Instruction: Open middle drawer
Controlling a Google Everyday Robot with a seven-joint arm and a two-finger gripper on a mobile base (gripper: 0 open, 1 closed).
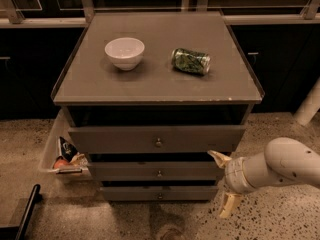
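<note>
The grey-brown cabinet has three drawers. The middle drawer (pixel 150 171) is the second one, a wide low front with a small round knob (pixel 159 173), and it is shut or nearly so. My gripper (pixel 223 182) is at the cabinet's lower right, just right of the middle drawer's front. Its two cream fingers are spread wide apart, one fingertip (pixel 217 157) up near the top drawer's lower edge, the other (pixel 227 206) low by the floor. It holds nothing. The white arm (pixel 282 166) comes in from the right.
The top drawer (pixel 155 138) stands slightly out, the bottom drawer (pixel 159 193) below. A white bowl (pixel 124 52) and a green can (pixel 190 60) lying on its side rest on the cabinet top. A bin of snack packets (pixel 66 157) sits left of the cabinet. A black bar (pixel 27 211) lies lower left.
</note>
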